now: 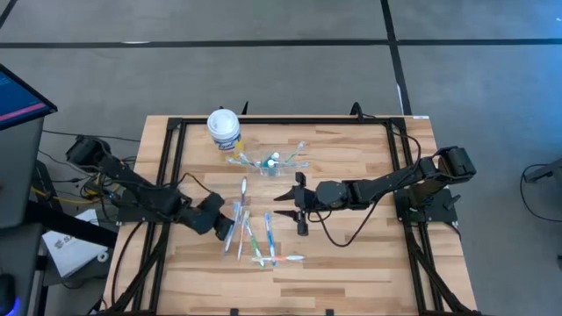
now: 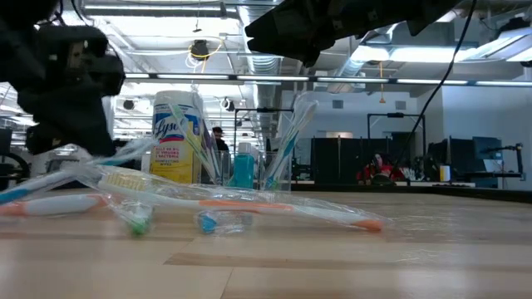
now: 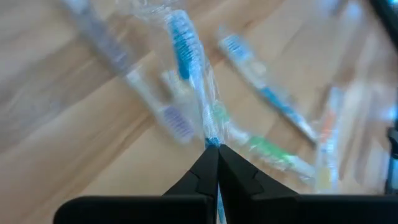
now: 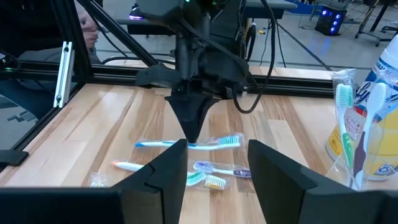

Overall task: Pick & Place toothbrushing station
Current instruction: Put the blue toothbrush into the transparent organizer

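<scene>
Currently the left hand [image 1: 234,221] sits low over the wooden tabletop [image 1: 351,254], its two fingers pressed together on a wrapped blue-and-white toothbrush [image 3: 189,74]; the left wrist view shows the brush's clear wrapper running straight into the closed fingertips [image 3: 211,163]. Around and just beyond that hand lie the loose toothbrushes [image 1: 263,241], each in clear wrap, scattered flat on the wood with white, blue, green and orange showing.

Facing it from the opposite side, the right hand [image 1: 291,204] hovers above the tabletop with its fingers partly open and nothing between them; the right wrist view looks across the brush pile at the left hand.

Beyond the right hand, toward the far edge, stands the small clear plastic cup [image 1: 268,162], upright, with several toothbrushes leaning out of it and a small blue tube [image 2: 243,170] inside. Just beside the cup, on the side nearer the left arm, stands a yellow canister [image 1: 224,130] with a white lid.
</scene>
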